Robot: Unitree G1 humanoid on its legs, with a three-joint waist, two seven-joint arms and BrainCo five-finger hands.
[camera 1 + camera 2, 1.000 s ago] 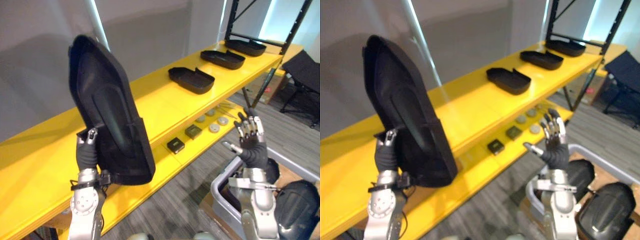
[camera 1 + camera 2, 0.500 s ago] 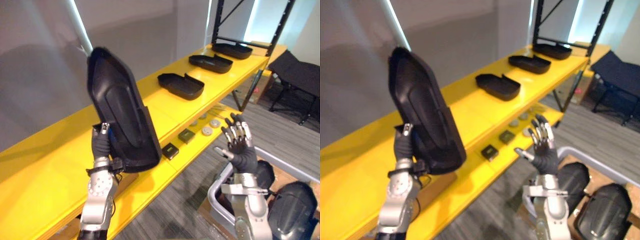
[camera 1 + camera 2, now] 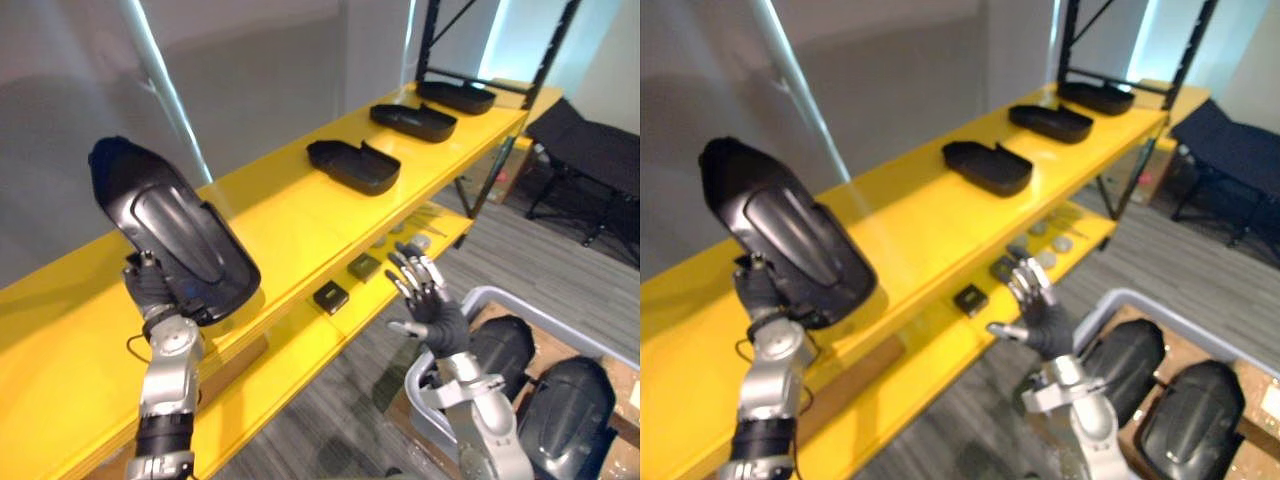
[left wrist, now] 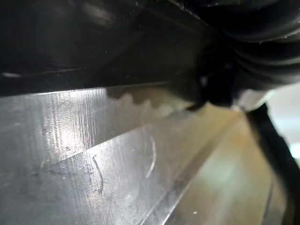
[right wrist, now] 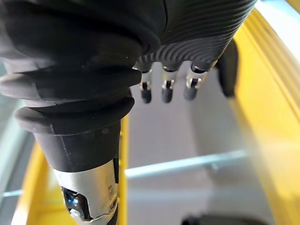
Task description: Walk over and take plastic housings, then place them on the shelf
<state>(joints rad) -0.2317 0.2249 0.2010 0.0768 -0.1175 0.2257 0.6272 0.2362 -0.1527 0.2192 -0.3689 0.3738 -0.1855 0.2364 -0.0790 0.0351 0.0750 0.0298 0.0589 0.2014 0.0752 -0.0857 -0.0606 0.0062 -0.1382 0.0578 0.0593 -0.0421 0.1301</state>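
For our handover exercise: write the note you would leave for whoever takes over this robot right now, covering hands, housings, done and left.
Left hand: shut on the held housing, tilted above the yellow shelf.
Right hand: open, empty, raised beside the grey bin.
Done: three placed housings lie in a row on the top board.
Left: set the held one down; bin housings still wait.

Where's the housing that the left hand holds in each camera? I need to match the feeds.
Left eye view: the held housing is at the left, tilted over the yellow shelf, with the left hand gripping its lower end.
Right eye view: same pose, nearer the left edge.
Left wrist view: it is the dark surface across the top.
Right wrist view: I cannot make it out.
Shared landmark: the yellow shelf.
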